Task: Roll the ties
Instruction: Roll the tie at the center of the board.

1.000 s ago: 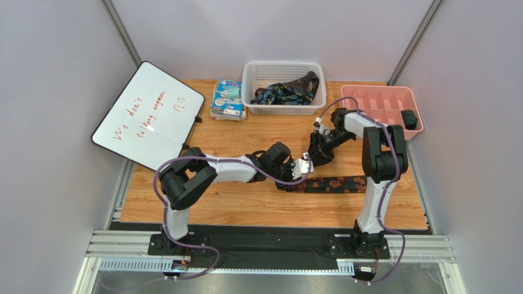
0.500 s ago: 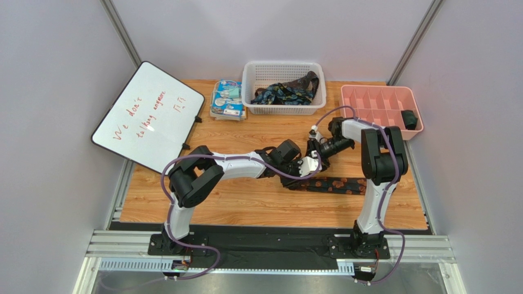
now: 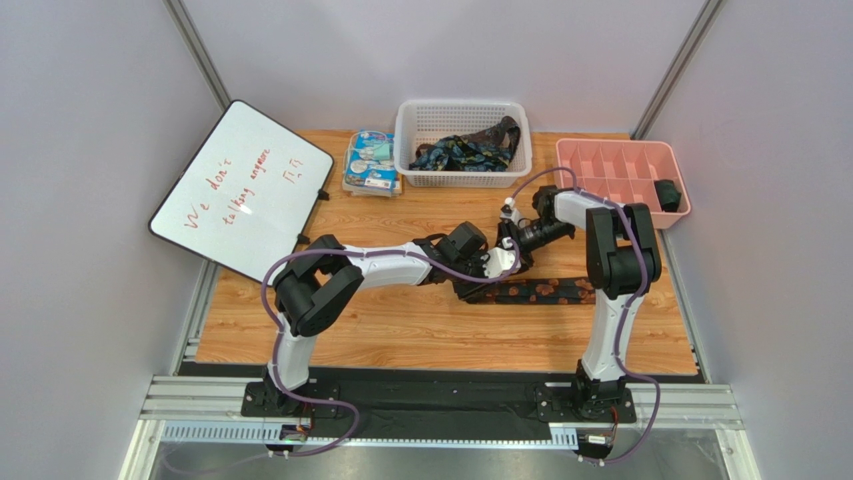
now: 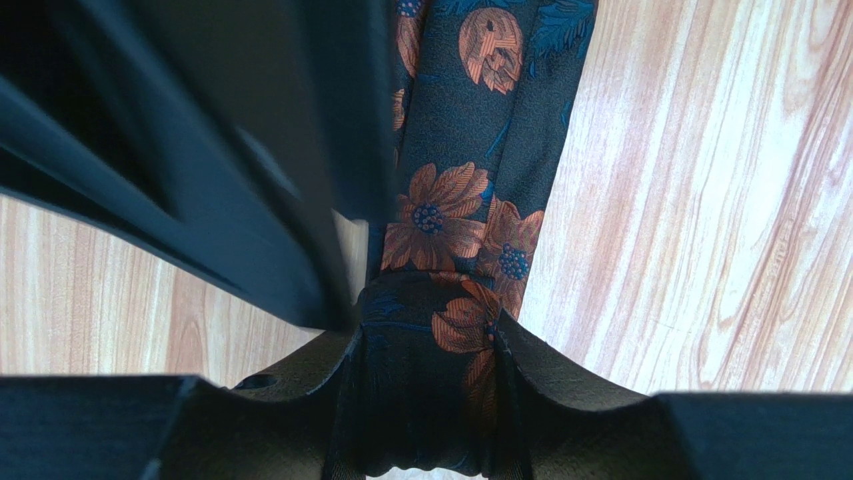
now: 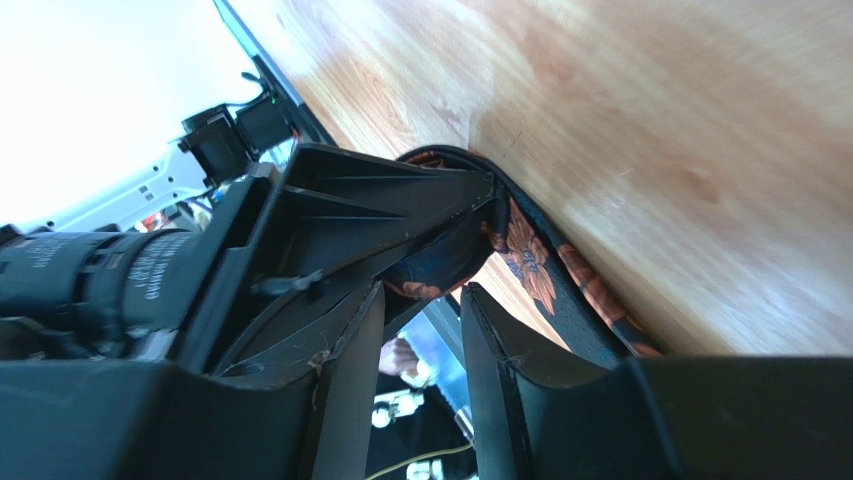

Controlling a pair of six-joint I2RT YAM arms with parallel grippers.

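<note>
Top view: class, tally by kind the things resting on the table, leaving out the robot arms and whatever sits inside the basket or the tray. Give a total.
Whiteboard: 1
Packet: 1
Basket: 1
Tray: 1
Tie: 1
Total: 5

We read red handwriting on the whiteboard [image 3: 240, 190], which lies tilted over the table's [image 3: 400, 335] far left corner: "We don't talking anymore", followed by two small marks we cannot make out. The blue-white packet [image 3: 371, 161] at the far edge bears print too small for us to read.
</note>
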